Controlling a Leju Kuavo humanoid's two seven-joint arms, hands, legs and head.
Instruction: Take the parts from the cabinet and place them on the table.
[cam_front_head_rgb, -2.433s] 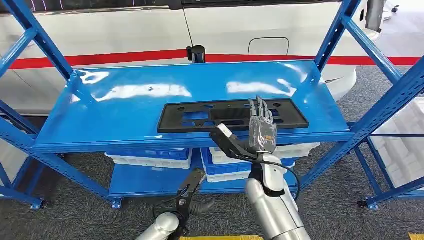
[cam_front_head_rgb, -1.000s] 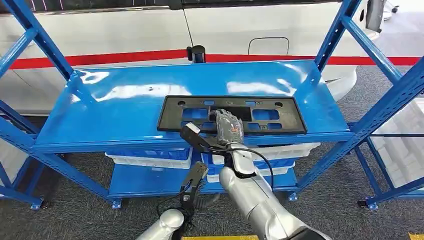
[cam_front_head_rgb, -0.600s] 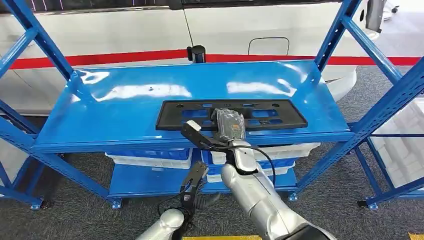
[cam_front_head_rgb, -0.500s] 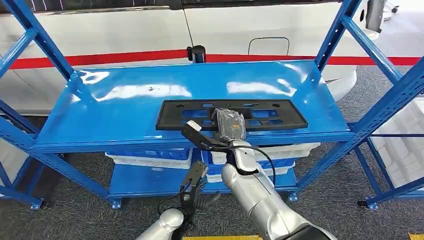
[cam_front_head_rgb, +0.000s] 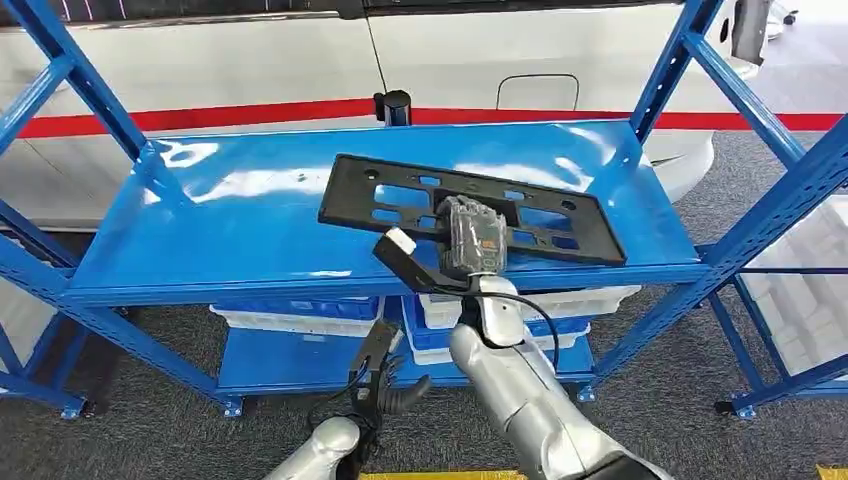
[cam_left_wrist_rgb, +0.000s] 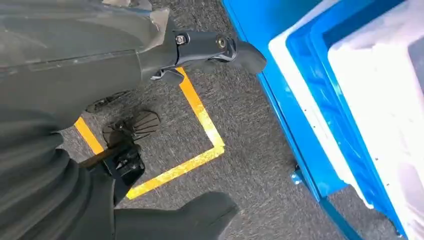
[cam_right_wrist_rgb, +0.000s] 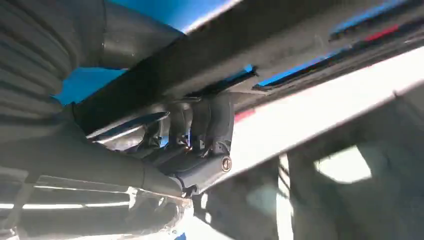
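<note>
A long black plastic part (cam_front_head_rgb: 400, 195) with several cut-outs hangs tilted just above the blue top shelf (cam_front_head_rgb: 220, 235) of the rack. My right hand (cam_front_head_rgb: 472, 238) grips its near edge around the middle, fingers curled over the top. In the right wrist view the dark fingers (cam_right_wrist_rgb: 202, 125) wrap the part (cam_right_wrist_rgb: 280, 45) from below. My left hand (cam_front_head_rgb: 385, 385) hangs low in front of the rack with nothing in it; in the left wrist view its fingers (cam_left_wrist_rgb: 210, 47) and thumb (cam_left_wrist_rgb: 200, 215) are spread apart above the carpet.
White and blue bins (cam_front_head_rgb: 300, 315) sit on the lower shelf, and I see them too in the left wrist view (cam_left_wrist_rgb: 350, 100). Blue uprights (cam_front_head_rgb: 760, 210) frame the rack. A white vehicle with a red stripe (cam_front_head_rgb: 250, 60) stands behind. Yellow tape (cam_left_wrist_rgb: 200, 115) marks the grey floor.
My right hand went from flat above the part to curled around its near edge. The part has since come up off the shelf and tilted, its left end swinging farther back.
</note>
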